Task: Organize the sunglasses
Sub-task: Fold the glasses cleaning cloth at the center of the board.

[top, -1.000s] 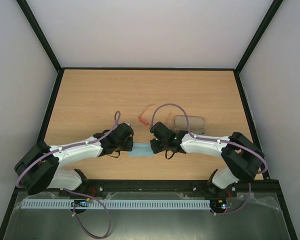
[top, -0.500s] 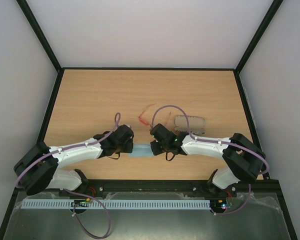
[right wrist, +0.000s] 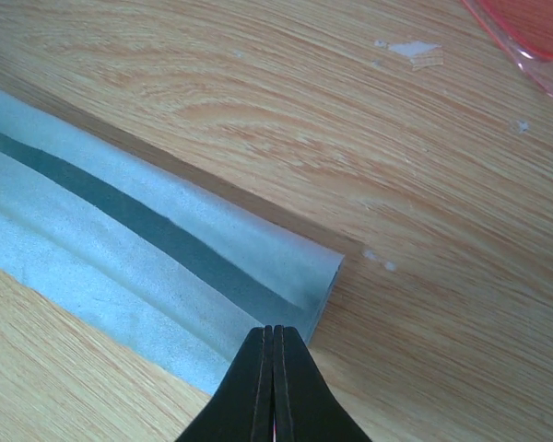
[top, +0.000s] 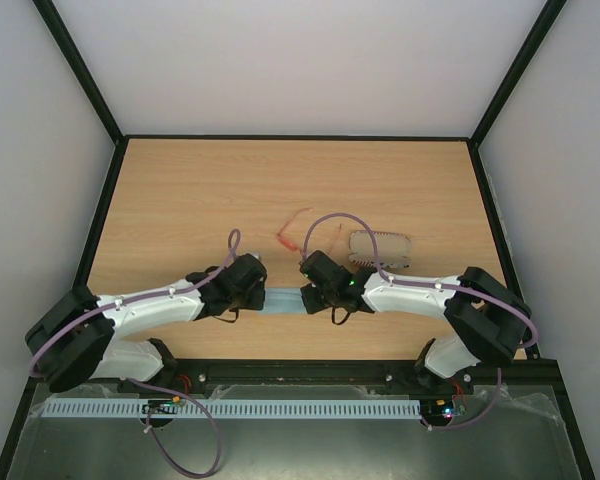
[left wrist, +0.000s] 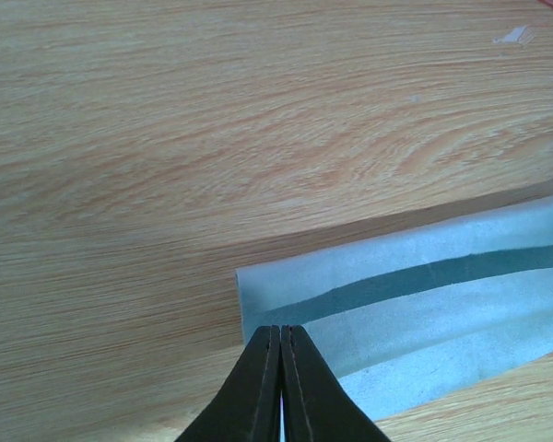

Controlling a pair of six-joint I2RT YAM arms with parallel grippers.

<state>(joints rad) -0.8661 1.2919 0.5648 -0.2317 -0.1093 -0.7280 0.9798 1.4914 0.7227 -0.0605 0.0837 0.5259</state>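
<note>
Small sunglasses (top: 292, 232), thin see-through red-orange frame, lying flat on the wooden table (top: 180, 200), near the middle, slim arms too faint to make out, one reddish edge in the right wrist view's top corner.

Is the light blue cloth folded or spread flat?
Folded: both wrist views show the cloth doubled over itself, a dark gap running between the layers.

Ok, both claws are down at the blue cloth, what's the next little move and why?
Probably lift both claws together, just off the table. The left claw is shut on the left end of the cloth and the right claw on its right end. The cloth lies folded flat, so an even lift should keep it folded.
</note>
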